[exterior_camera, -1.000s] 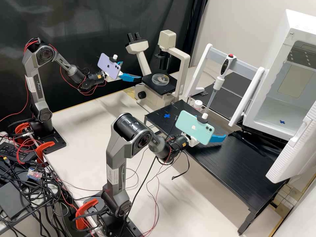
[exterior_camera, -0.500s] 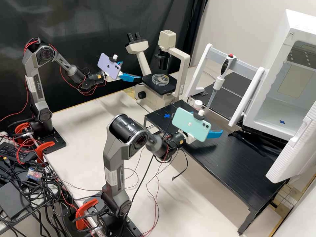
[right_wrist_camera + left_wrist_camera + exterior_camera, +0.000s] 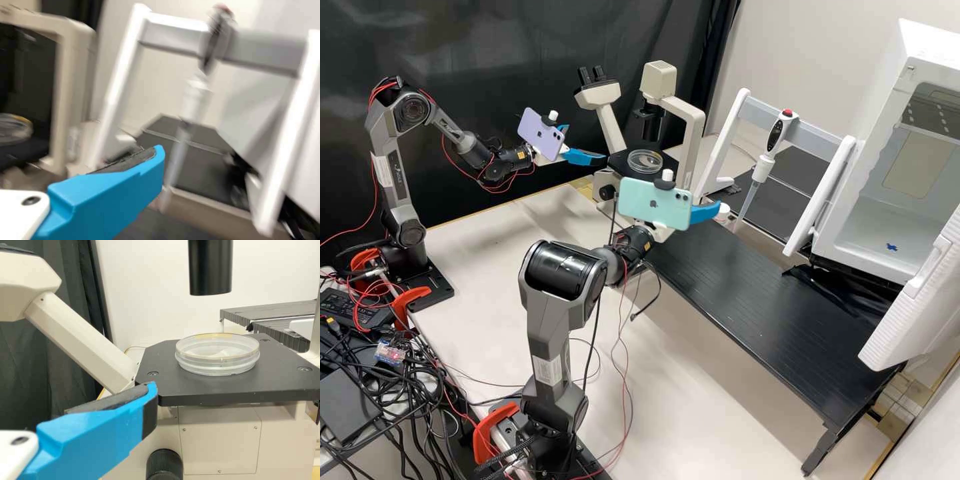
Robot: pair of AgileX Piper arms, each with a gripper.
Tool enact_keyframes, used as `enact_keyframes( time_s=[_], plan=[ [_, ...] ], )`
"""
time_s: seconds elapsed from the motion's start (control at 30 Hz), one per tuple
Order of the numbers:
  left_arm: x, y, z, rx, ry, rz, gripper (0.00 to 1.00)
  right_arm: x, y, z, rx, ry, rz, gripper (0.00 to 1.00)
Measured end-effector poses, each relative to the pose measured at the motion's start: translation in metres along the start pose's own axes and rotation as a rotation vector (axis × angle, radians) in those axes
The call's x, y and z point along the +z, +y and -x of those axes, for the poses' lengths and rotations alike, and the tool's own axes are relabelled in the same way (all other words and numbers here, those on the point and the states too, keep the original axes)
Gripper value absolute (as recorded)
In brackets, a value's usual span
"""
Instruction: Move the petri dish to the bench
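Petri dish (image 3: 217,357) lies flat on stage (image 3: 165,360); face up

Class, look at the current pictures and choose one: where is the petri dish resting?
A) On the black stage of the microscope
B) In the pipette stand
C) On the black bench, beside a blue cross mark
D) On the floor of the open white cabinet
A: the petri dish sits flat on the microscope's black stage, below the black cylinder.
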Motion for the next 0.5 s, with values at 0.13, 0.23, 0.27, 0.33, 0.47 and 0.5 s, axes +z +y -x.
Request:
enact_keyframes(
  time_s=[0.13,0.23,0.27,0.33,0.47,0.5],
  plan=[
    [0.0,0.0,0.0,0.0,0.0,0.0,1.0,-0.029,-0.009,-0.008,-0.008,0.048,0.044,1.0],
    [0.0,0.0,0.0,0.0,0.0,0.0,1.0,-0.05,-0.019,-0.015,-0.026,0.082,0.088,1.0],
    [0.0,0.0,0.0,0.0,0.0,0.0,1.0,-0.058,-0.024,-0.019,-0.039,0.096,0.103,1.0],
    [0.0,0.0,0.0,0.0,0.0,0.0,1.0,-0.071,-0.031,-0.027,-0.058,0.112,0.119,1.0],
    [0.0,0.0,0.0,0.0,0.0,0.0,1.0,-0.09,-0.045,-0.048,-0.103,0.111,0.112,1.0],
    [0.0,0.0,0.0,0.0,0.0,0.0,1.0,-0.093,-0.045,-0.051,-0.106,0.111,0.105,1.0]
  ],
)
